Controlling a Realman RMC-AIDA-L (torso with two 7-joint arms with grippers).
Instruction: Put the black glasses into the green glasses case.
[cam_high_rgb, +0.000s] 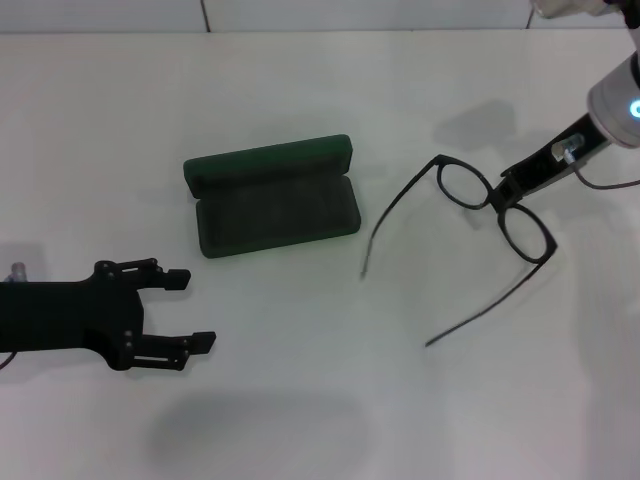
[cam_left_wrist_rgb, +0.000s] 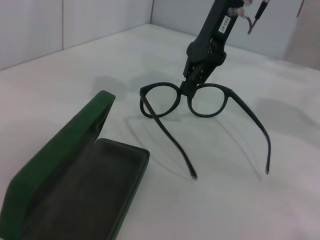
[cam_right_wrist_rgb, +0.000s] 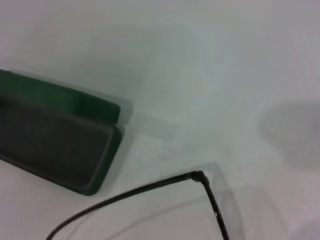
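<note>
The black glasses are on the right of the white table, temple arms unfolded and pointing toward me. My right gripper is shut on their bridge; the left wrist view shows the gripper holding the glasses front-upright, temple tips down at the table. One temple arm shows in the right wrist view. The green glasses case lies open at the centre, lid standing at the far side, dark lining empty; it also shows in both wrist views. My left gripper is open and empty at the near left.
The white table carries nothing else. A wall runs along its far edge. The right arm's cable hangs beside the glasses.
</note>
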